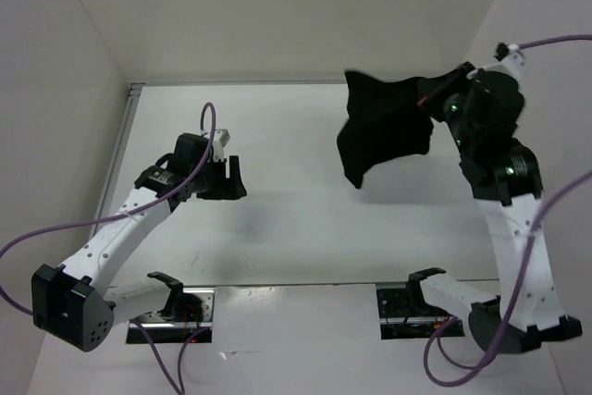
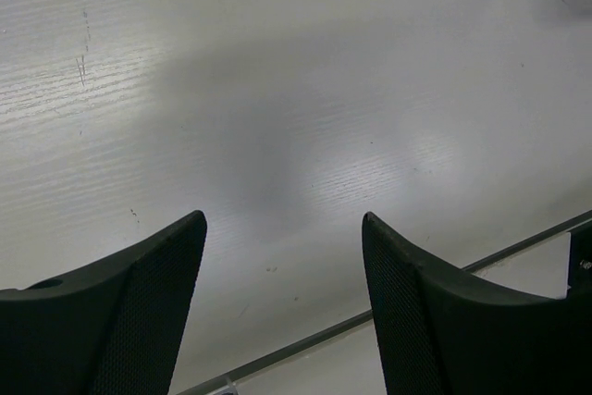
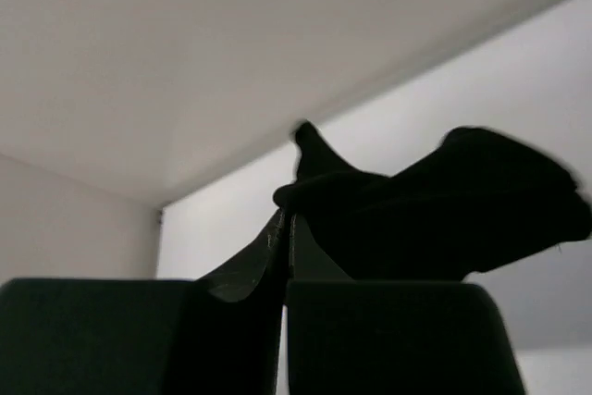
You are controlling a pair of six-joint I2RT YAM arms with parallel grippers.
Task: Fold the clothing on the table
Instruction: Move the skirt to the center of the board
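Observation:
The clothing [image 1: 384, 131], a black soft garment, hangs bunched at the far right of the white table [image 1: 277, 228]. My right gripper [image 1: 427, 99] is shut on its upper right edge. In the right wrist view the jaws [image 3: 287, 215] are pressed together with the clothing [image 3: 444, 210] draped out beyond them. My left gripper [image 1: 236, 178] stands open over the left middle of the table, well apart from the clothing. In the left wrist view its fingers [image 2: 148, 302] are spread wide with only the bare table [image 2: 277, 90] between them.
White upright walls [image 1: 83, 62] close in the table on the left, back and right. A thin metal strip [image 2: 305, 344] runs along the table edge. Two arm mounts [image 1: 171, 307] sit at the near edge, with purple cables [image 1: 55, 238] looping beside both arms.

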